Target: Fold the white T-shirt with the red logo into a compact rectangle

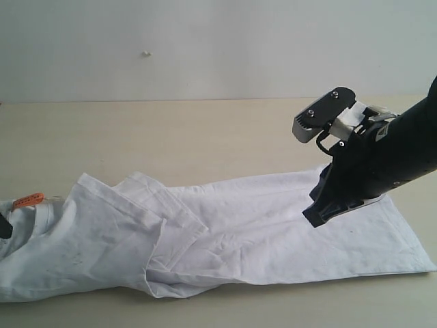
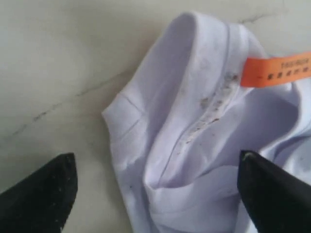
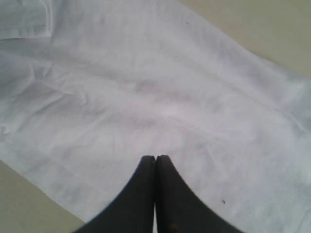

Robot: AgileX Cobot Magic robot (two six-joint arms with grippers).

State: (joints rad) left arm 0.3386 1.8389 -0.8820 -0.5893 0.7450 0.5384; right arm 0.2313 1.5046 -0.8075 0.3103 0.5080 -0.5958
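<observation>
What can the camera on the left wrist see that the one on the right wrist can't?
Only the left wrist view: the collar with its orange tag, and the left tool, open. Only the right wrist view: the right tool, shut, over a flat, plain stretch of the shirt. Both: the white shirt lying on the table.

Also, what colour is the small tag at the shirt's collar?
Orange; the tag shows best in the left wrist view.
</observation>
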